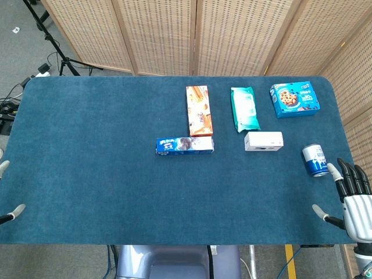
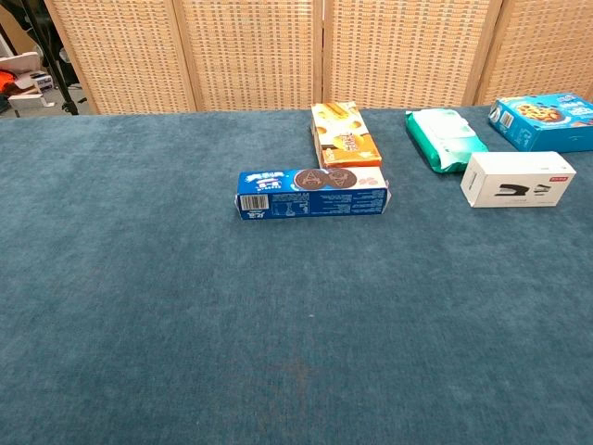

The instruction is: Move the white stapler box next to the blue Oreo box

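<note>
Woven cane screens stand behind a table covered in dark teal cloth. Taking the blue Oreo box as the landmark: nearest the robot, at the table's front edge and far to the Oreo box's right, the right hand hovers with its fingers spread apart, holding nothing. Far to the Oreo box's left, at the frame's edge, only a few fingertips of the left hand show, spread apart. A blue and white can lies on its side well to the right of the Oreo box, just beyond the right hand. The white stapler box lies flat to the right of the Oreo box, clearly apart from it. An orange snack box lies just behind the Oreo box, its near end touching or nearly so. A green packet lies behind the stapler box, and a blue cookie box sits farthest back and right.
</note>
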{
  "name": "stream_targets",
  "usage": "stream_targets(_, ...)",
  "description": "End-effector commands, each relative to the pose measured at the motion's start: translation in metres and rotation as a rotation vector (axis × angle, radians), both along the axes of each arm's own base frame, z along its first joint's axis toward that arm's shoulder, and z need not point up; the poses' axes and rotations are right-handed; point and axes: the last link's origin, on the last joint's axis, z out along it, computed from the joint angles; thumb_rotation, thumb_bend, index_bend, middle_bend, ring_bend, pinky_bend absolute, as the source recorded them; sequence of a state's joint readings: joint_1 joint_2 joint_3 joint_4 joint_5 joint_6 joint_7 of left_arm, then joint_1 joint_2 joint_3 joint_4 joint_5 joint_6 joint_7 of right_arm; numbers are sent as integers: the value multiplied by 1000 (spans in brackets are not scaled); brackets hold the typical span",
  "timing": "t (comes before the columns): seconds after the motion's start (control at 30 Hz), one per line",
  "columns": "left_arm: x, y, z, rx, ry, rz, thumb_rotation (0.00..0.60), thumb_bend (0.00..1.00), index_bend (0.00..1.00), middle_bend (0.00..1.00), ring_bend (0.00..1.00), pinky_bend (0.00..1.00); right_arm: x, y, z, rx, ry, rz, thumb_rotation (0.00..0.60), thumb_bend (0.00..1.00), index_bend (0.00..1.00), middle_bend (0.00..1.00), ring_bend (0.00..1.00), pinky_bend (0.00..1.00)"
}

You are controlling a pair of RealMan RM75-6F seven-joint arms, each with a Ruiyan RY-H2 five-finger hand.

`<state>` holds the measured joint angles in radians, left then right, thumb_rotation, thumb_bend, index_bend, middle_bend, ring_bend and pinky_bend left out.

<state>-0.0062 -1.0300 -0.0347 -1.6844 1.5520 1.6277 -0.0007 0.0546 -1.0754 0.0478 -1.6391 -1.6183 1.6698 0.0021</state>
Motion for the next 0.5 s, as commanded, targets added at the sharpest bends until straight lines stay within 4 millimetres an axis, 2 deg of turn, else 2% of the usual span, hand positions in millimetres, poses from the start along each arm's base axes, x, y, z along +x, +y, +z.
stream_targets(0.03, 0, 0, 0, -1, -1, 0, 600, 0, 0, 0, 0, 0, -1, 0, 1, 5, 9, -23, 600, 0, 0, 0, 0, 0)
stream_targets(0.2, 0, 0, 0, -2, 1, -1, 600, 0, 0, 0, 0, 0, -2, -3, 0, 28, 4, -40, 600, 0, 0, 0, 0, 0)
stream_targets(0.3, 0, 1, -1, 1, 3, 3, 600, 0, 0, 0, 0, 0, -2, -16, 1, 54, -7, -39, 600, 0, 0, 0, 0, 0)
stream_targets(0.4, -1, 4, -2, 0, 8, 11, 600, 0, 0, 0, 0, 0, 1, -42, 2, 117, -15, -34, 600, 0, 0, 0, 0, 0)
stream_targets(0.5, -2, 9, -4, 0, 15, 25, 600, 0, 0, 0, 0, 0, 12, -83, 2, 176, -10, 1, 600, 0, 0, 0, 0, 0)
